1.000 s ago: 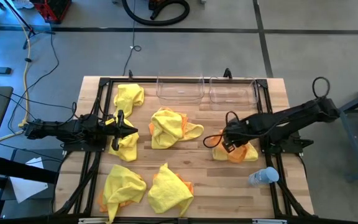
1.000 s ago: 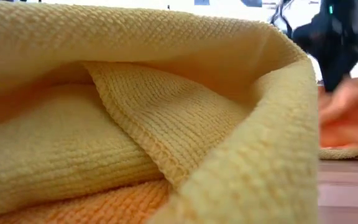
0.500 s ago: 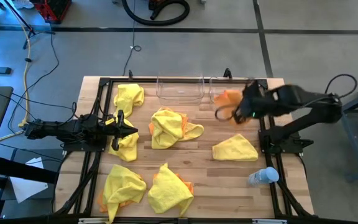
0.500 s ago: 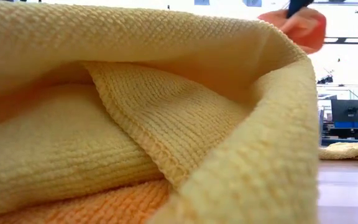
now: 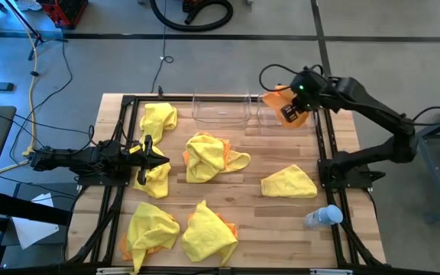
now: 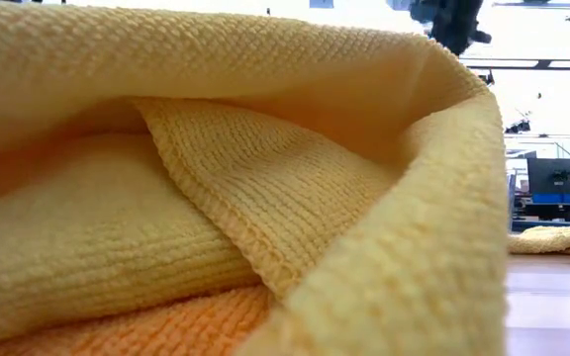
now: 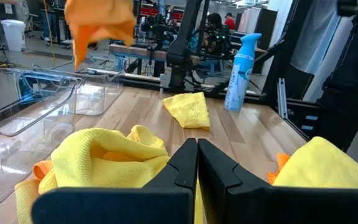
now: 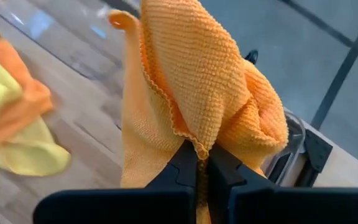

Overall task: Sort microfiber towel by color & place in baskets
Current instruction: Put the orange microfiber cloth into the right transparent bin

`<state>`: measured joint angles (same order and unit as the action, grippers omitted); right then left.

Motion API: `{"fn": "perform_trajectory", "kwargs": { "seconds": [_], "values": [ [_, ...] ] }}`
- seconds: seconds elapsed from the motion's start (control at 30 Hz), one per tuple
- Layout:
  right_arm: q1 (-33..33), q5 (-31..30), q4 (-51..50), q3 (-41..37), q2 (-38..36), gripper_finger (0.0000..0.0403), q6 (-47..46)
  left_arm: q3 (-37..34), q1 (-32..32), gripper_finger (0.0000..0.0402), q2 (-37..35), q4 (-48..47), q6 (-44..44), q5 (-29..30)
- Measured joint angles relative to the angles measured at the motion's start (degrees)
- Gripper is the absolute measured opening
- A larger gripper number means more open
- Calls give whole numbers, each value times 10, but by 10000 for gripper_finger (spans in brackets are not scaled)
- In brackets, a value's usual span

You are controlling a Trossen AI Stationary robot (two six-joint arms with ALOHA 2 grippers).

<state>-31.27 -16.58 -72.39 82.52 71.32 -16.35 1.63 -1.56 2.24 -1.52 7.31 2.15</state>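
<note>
At 6 o'clock on the table (image 5: pixel 243 229), nearest edge: two crumpled yellow towels, one (image 5: pixel 150 229) and one (image 5: pixel 207 234), both with orange cloth peeking out underneath. Low view is almost fully blocked by a yellow towel (image 6: pixel 216 198) right at the lens; waffle-knit weave, folded ridges, orange layer under it. Table is pale wood planks inside a black frame.

At 4 o'clock: light-blue spray bottle (image 5: pixel 323 217) standing near the table's right edge. Just past it, a flat yellow towel (image 5: pixel 289 182), roughly triangular, alone.

Centre: bunched yellow towel (image 5: pixel 208 155), soft folds, one corner trailing toward 3 o'clock.

At 9 o'clock: left gripper (image 5: pixel 148 156), dark fingers pressed fully together, nothing between them, low over a small yellow towel (image 5: pixel 156 179). Arm reaches in from the left side.

At 11 o'clock: another yellow towel (image 5: pixel 159 118), crumpled, near the frame corner.

At 12 o'clock, far edge: two baskets side by side, clear rigid plastic, rounded corners. Left basket (image 5: pixel 221 108) looks to have no cloth in it.

At 1 o'clock: right gripper (image 5: pixel 290 111) raised over the right basket (image 5: pixel 270 116), clamped on an orange towel (image 5: pixel 287 103). Right wrist view shows the knit cloth (image 8: pixel 197 93) pinched at a fold, draping out past the fingers, scalloped hem visible. Towel hangs in the air, not yet in the basket.
</note>
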Motion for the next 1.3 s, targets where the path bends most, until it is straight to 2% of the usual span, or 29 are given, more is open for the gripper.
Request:
{"fn": "perform_trajectory", "kwargs": {
  "seconds": [0.17,0.27,0.5,0.87,1.07,1.3],
  "values": [
    [-60,6,74,-95,4,0,43,0,0,1,0,0,0,0],
    [-88,34,141,-160,4,0,48,0,0,1,0,0,0,0],
    [-132,85,267,-269,31,0,0,0,0,1,0,0,0,0],
    [-141,93,288,-277,190,9,-94,0,0,1,0,0,0,0],
    [-153,110,317,-277,235,62,-109,0,0,1,0,0,0,0],
    [-153,111,305,-275,234,135,-111,0,0,1,0,0,0,0]
  ]
}}
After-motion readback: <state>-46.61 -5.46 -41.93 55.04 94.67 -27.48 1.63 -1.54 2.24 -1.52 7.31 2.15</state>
